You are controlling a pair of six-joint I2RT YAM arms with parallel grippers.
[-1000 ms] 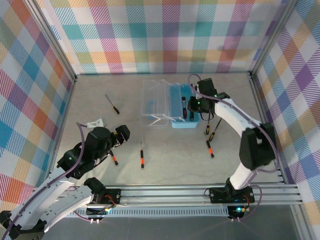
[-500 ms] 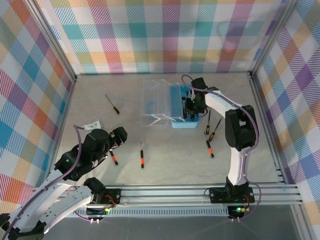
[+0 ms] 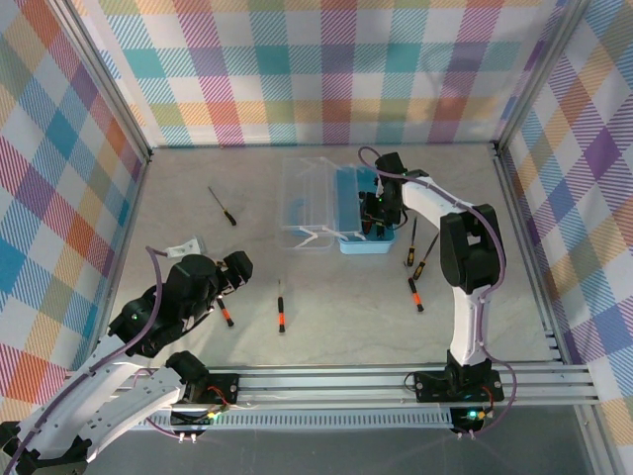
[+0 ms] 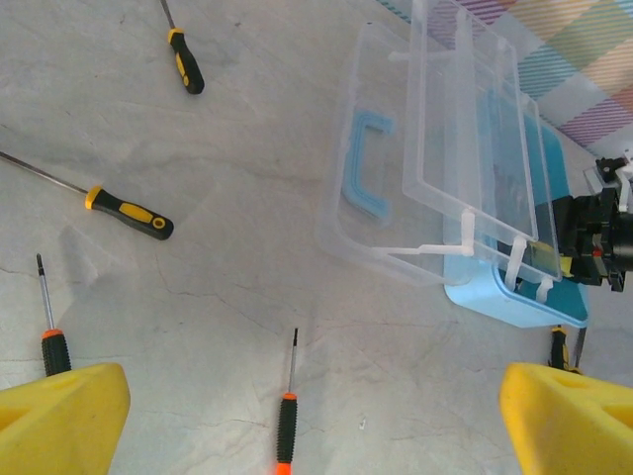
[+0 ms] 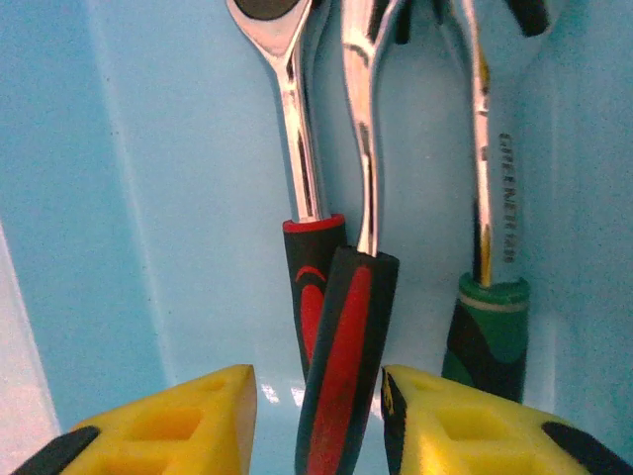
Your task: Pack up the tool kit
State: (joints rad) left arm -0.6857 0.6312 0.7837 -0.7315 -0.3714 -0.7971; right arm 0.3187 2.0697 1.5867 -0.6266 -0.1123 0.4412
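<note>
Bearing everything: a pale marbled table (image 3: 326, 336). Sitting at its back middle, a light-blue tool box (image 3: 348, 203) with its clear lid (image 3: 305, 203) folded open to the left. Lying just right of the box, a pair of dark-handled screwdrivers (image 3: 407, 249); a little nearer, an orange-tipped screwdriver (image 3: 415, 294). Resting in front of the lid, a black-and-orange screwdriver (image 3: 281, 307); left of that, an orange-collared screwdriver (image 3: 225, 313). Lying back left, apart, two yellow-and-black screwdrivers (image 4: 129, 210).

Grey marbled tabletop (image 3: 326, 327) lies under and ahead of the jaws of the left gripper (image 3: 240, 265). Plaid walls (image 3: 326, 69) well beyond them; aluminium rail (image 3: 376, 381) behind.
</note>
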